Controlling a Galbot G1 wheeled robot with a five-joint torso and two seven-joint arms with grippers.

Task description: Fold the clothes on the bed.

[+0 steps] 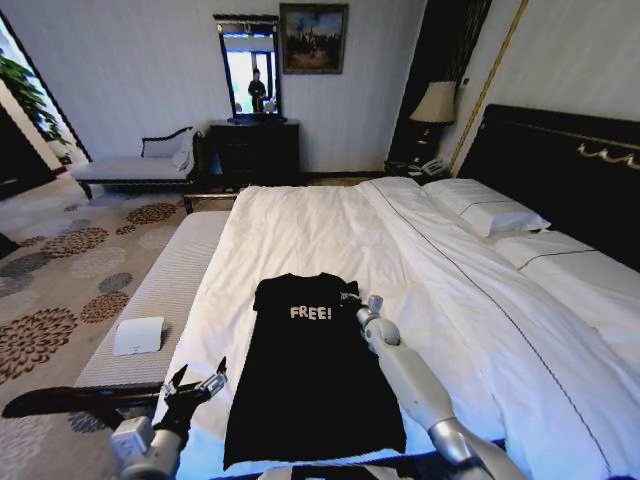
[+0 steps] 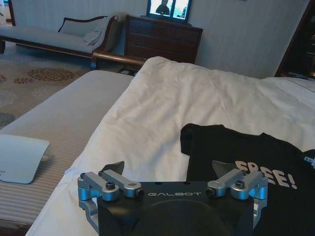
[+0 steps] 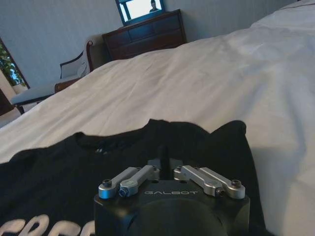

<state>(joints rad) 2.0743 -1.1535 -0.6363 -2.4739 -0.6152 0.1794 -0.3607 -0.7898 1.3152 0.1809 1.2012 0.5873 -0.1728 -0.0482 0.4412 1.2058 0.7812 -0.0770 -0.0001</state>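
While the right gripper (image 1: 349, 297) sits low of centre in the head view, its fingers drawn together over the shoulder of the black T-shirt (image 1: 310, 375), whether cloth is pinched I cannot tell. At the lower left, the left gripper (image 1: 197, 381) hangs with fingers spread apart, just beside the shirt's side edge. That shirt lies flat, lettering up, on the white bed (image 1: 330, 225); a grey bench (image 1: 165, 285) runs along the left.
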